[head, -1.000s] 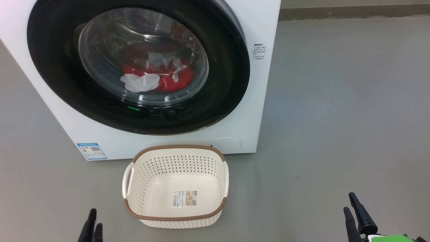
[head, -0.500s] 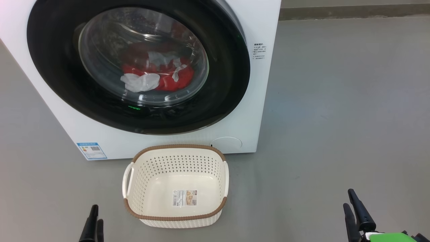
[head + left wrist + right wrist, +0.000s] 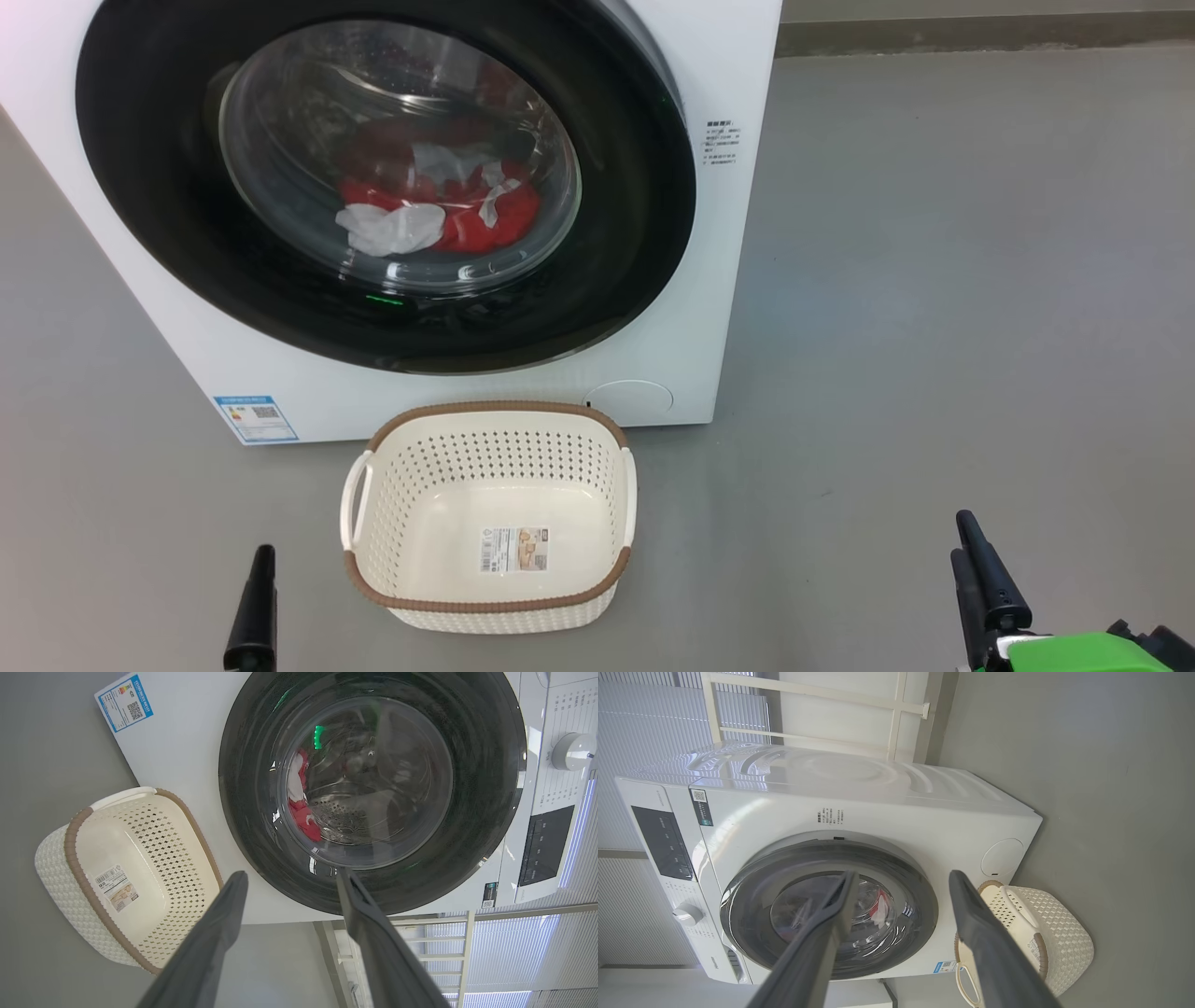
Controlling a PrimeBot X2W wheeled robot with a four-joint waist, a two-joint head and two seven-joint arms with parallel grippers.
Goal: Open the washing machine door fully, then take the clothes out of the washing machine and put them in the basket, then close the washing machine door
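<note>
jaws: both wide, empty | door (image 3: 140, 187) shut, clothes (image 3: 467, 222) inside | left wrist: dial (image 3: 573, 751)

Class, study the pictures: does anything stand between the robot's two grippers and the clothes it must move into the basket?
Yes. The washing machine door is shut, its glass covering the red and white clothes inside. Both the left gripper and right gripper are open, short of it. The basket stands uncovered below.
</note>
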